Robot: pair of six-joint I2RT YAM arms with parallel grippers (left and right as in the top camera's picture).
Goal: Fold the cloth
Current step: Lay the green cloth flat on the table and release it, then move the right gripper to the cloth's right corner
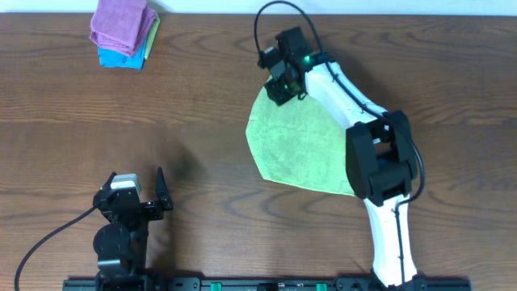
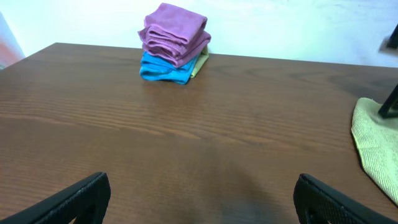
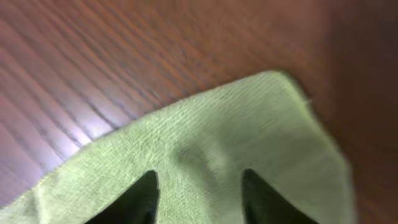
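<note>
A light green cloth (image 1: 299, 145) lies flat on the brown table, right of centre, with one corner pointing to the far side. My right gripper (image 1: 279, 90) is right over that far corner. In the right wrist view its two dark fingertips (image 3: 199, 193) are spread apart on the cloth (image 3: 224, 137), with green fabric showing between them. My left gripper (image 1: 136, 187) is open and empty near the front left edge. In the left wrist view its fingers (image 2: 202, 199) frame bare table, and the cloth's edge (image 2: 376, 146) shows at the far right.
A stack of folded cloths (image 1: 123, 31), purple on top of blue with a yellow-green one beneath, sits at the far left; it also shows in the left wrist view (image 2: 174, 43). The right arm (image 1: 380, 162) reaches over the green cloth's right side.
</note>
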